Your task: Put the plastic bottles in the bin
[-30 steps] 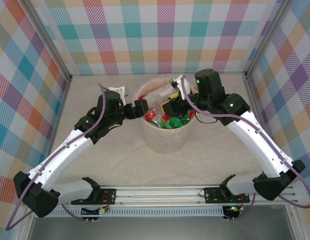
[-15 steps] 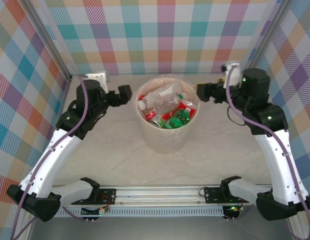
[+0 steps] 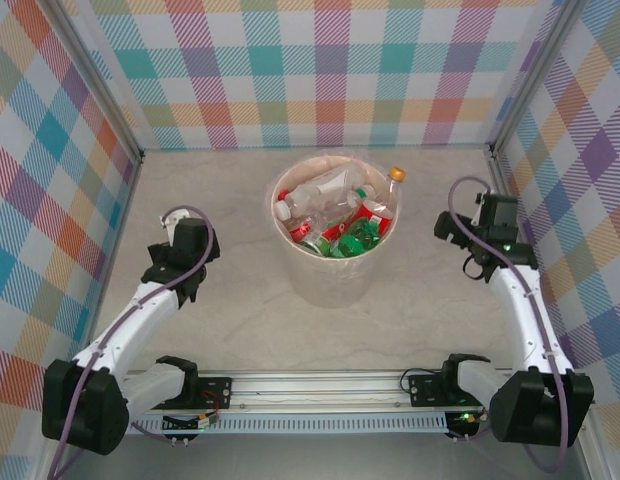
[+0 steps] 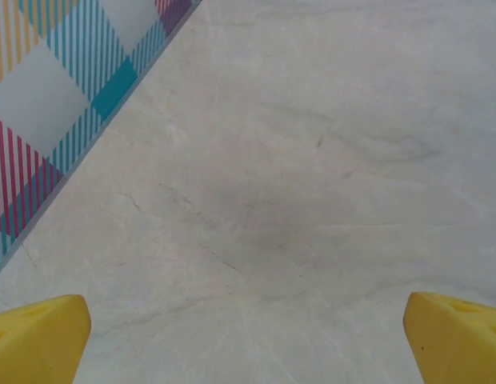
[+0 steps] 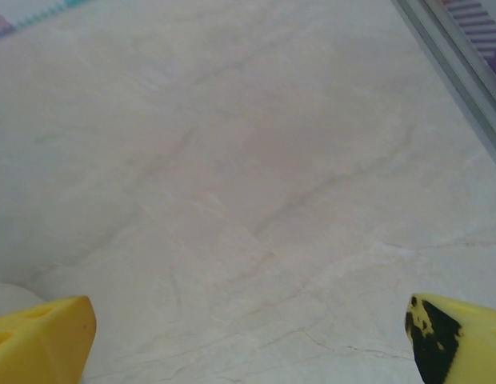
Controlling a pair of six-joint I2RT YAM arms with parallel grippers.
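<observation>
The bin (image 3: 335, 285) is a round, pale cream bucket with a clear liner. It stands upright on the table (image 3: 230, 300), central and toward the back. The plastic bottles (image 3: 325, 200) lie heaped inside it, tilted and crossing one another. Most are clear with red caps and red labels. A green bottle (image 3: 358, 237) sits at the front right, and an orange-capped bottle (image 3: 395, 176) leans at the right rim.

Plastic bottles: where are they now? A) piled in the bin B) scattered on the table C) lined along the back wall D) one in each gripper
A: the plastic bottles lie piled inside the bin, and the left gripper and right gripper stand open and empty over the table.
</observation>
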